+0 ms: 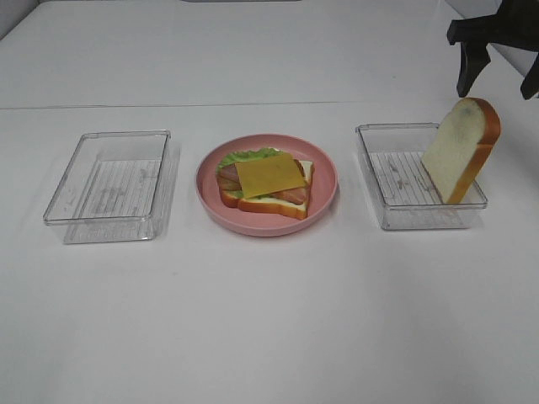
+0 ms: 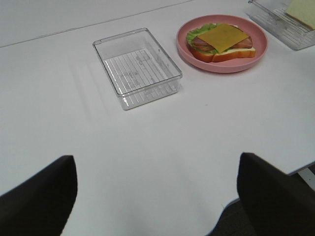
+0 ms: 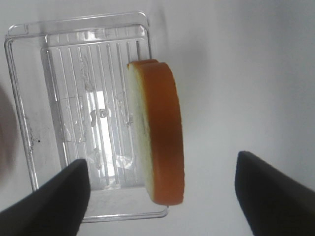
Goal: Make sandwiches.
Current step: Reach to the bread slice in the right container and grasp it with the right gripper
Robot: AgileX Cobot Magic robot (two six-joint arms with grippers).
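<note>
I find the sandwich (image 1: 265,181) open-faced on the pink plate (image 1: 328,181) at the middle of the counter (image 1: 269,328): bottom bread, lettuce, bacon, then the cheese square (image 1: 269,174) uppermost. The closing bread slice (image 1: 461,151) is not yet on. It stands on edge, tilted, in the right tray (image 1: 421,217) toward the counter's right edge, leaning on the wall nearest that edge. The right claw (image 1: 498,84) hangs above it, jaws apart, touching nothing. The left claw (image 2: 156,160) is also apart and empty, over bare counter near the front edge. The left tray (image 1: 109,220) holds nothing. I judge the step in hand to be fetching that last slice. The next move calls for lowering the right claw astride the crust, clamping across its thickness, then carrying it flat onto the cheese.
</note>
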